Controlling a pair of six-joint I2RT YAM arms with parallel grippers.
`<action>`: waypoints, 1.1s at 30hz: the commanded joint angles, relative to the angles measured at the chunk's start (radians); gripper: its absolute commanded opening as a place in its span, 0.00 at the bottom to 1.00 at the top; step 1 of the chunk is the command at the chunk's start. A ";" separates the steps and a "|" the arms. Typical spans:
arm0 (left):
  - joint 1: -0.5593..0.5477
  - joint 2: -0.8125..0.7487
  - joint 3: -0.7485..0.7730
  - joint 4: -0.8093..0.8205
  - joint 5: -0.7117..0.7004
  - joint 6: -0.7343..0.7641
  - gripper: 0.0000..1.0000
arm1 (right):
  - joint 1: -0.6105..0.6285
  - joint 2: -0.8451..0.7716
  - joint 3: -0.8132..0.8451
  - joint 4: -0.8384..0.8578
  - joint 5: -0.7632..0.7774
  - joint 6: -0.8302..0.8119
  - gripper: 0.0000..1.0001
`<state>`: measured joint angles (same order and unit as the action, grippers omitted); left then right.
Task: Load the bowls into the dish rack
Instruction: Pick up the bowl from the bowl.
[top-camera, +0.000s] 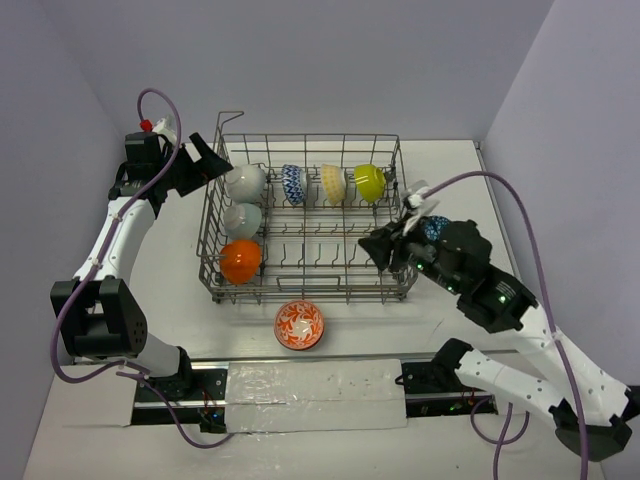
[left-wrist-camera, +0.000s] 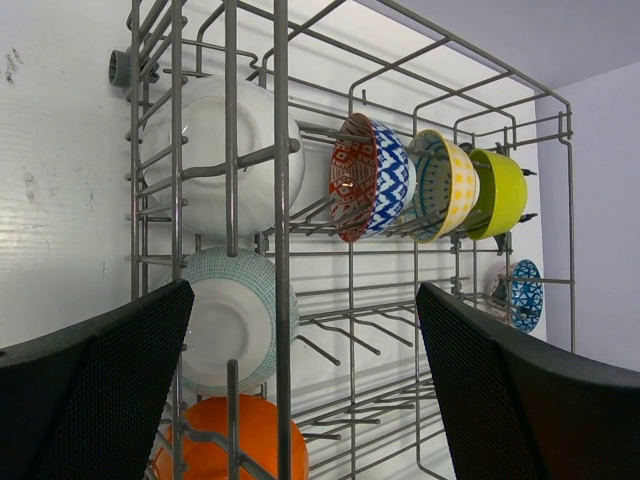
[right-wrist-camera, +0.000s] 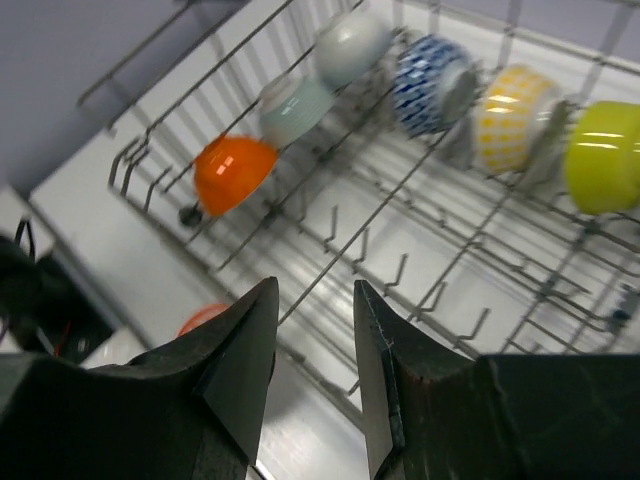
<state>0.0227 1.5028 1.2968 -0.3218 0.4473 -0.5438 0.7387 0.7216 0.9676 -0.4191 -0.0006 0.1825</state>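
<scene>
The dish rack (top-camera: 330, 283) is sitting mid-table. A white bowl (top-camera: 245, 181), a pale bowl (top-camera: 243, 218) and an orange bowl (top-camera: 240, 261) are standing along its left side. A blue patterned bowl (top-camera: 292, 184), a yellow bowl (top-camera: 333, 182) and a lime bowl (top-camera: 369, 182) are lining the back row. A red-white bowl (top-camera: 299, 325) is lying on the table just in front. The left gripper (top-camera: 215, 160) is hovering at the rack's far left corner, jaws released wide. The right gripper (top-camera: 380, 248) is hanging over the right side, jaws apart and grasping nothing.

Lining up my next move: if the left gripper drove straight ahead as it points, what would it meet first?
Probably the dish rack's side wall: its upright wires stand directly ahead of the open left gripper. The plain white bowl sits just behind them; the gap is unclear.
</scene>
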 joint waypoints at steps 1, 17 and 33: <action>0.003 0.000 0.042 0.013 -0.010 0.007 0.99 | 0.056 0.050 0.034 -0.049 -0.147 -0.092 0.44; 0.022 -0.125 0.021 0.032 -0.136 0.028 0.99 | 0.088 0.035 -0.046 0.063 -0.022 -0.100 0.48; 0.014 -0.368 0.068 0.070 -0.527 0.038 0.99 | 0.090 -0.001 -0.046 0.054 0.149 -0.049 0.51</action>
<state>0.0410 1.1877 1.2991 -0.3080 0.0101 -0.5106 0.8219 0.7250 0.9154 -0.4046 0.0868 0.1184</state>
